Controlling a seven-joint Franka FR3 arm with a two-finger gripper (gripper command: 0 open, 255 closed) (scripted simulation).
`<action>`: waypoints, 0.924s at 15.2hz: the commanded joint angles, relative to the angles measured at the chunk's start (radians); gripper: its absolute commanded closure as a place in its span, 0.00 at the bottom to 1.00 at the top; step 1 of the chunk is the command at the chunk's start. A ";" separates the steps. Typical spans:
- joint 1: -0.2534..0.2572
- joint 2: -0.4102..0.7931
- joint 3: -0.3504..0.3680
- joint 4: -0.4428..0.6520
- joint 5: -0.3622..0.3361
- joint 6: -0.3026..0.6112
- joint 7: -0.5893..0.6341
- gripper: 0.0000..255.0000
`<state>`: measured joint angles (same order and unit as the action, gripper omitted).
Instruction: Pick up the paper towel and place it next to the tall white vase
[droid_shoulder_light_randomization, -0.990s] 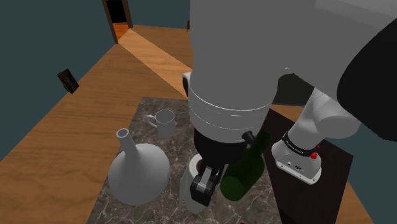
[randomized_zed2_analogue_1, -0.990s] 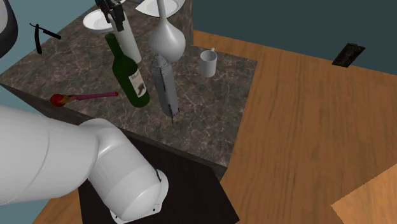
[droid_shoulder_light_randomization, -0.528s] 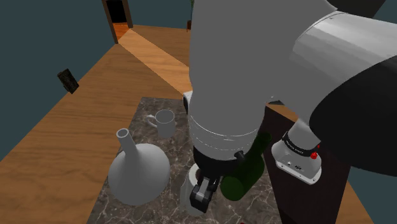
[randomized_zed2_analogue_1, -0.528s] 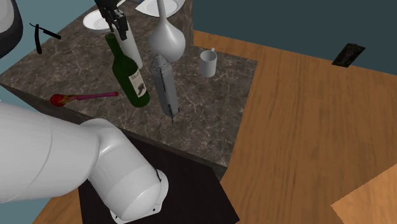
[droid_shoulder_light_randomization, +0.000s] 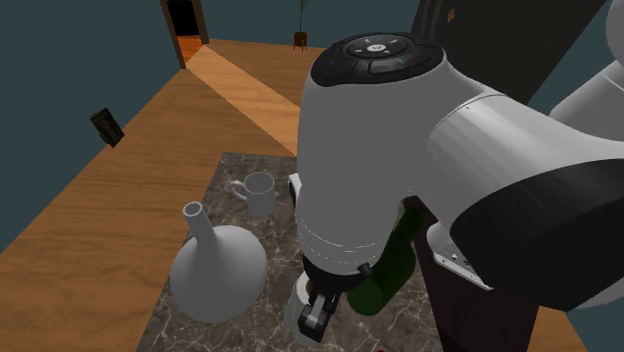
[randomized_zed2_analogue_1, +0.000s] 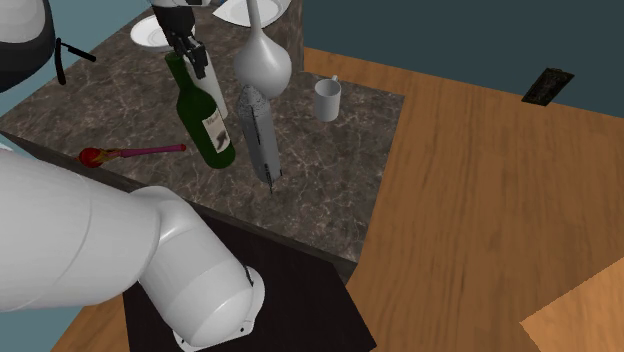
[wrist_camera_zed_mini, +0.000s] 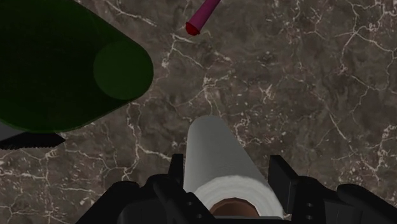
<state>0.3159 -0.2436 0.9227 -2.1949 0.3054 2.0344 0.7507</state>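
End effector (wrist_camera_zed_mini: 228, 165) is clamped on the paper towel (wrist_camera_zed_mini: 219, 153). In the wrist view the black fingers (wrist_camera_zed_mini: 177, 170) sit against both sides of the white roll, and its brown core shows at the near end. The roll points straight away from the hand toward the dark marble counter (wrist_camera_zed_mini: 305, 95). I can't tell whether its far end touches the counter or is just off it.

In the second exterior view I see the end effector (randomized_zed2_analogue_1: 192, 50) at the far side of the counter (randomized_zed2_analogue_1: 330, 160). The paper towel (randomized_zed2_analogue_1: 210, 82) hangs under it, just behind the neck of the green bottle (randomized_zed2_analogue_1: 205, 115). The white vase (randomized_zed2_analogue_1: 262, 60), with a bulb base and thin neck, stands near, on that view's right of the roll. They're close but apart. A white mug (randomized_zed2_analogue_1: 326, 98) sits further right. A grey speckled long object (randomized_zed2_analogue_1: 255, 130) stands in front of the vase. A red-tipped magenta spoon (randomized_zed2_analogue_1: 130, 152) lies on the near side by the bottle's base.

In the shoulder view the arm blocks most of it. The end effector (droid_shoulder_light_randomization: 320, 312) is low at the frame edge with the paper towel (droid_shoulder_light_randomization: 296, 320) against it. It sits between the vase (droid_shoulder_light_randomization: 215, 265) and the green bottle (droid_shoulder_light_randomization: 385, 275). The mug (droid_shoulder_light_randomization: 258, 193) is beyond the vase.

In the wrist view the bottle (wrist_camera_zed_mini: 63, 70) is just beside the roll, not touching. The spoon's tip (wrist_camera_zed_mini: 203, 14) is further out.
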 joint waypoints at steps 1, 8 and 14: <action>-0.004 0.015 0.009 -0.015 -0.007 0.027 0.004 1.00; -0.004 0.015 0.009 -0.015 -0.007 0.027 0.004 1.00; -0.004 0.015 0.009 -0.015 -0.007 0.027 0.004 0.00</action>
<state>0.3124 -0.2290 0.9321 -2.2099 0.2980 2.0617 0.7547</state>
